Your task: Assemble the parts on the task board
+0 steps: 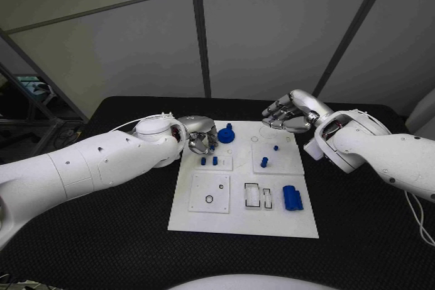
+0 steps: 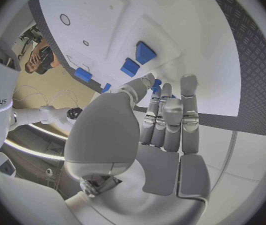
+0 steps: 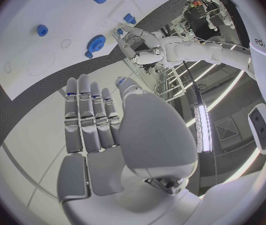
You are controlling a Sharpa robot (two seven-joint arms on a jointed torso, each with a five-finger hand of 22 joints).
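My right hand is empty with fingers apart, and my left hand (image 1: 198, 134), nearly closed, hovers just beside the blue gear (image 1: 225, 136) at the task board's (image 1: 243, 227) far edge, nearer than my right hand (image 1: 288, 114).

This looks like a robotics lab or test cell. A black worktop (image 1: 109, 252) stands before plain grey partition panels (image 1: 272, 38) joined by dark framing strips (image 1: 201, 44). At the worktop's left edge stands equipment on a metal frame (image 1: 32, 114), with loose cables, and a long ceiling strip light (image 3: 202, 120) glows overhead.
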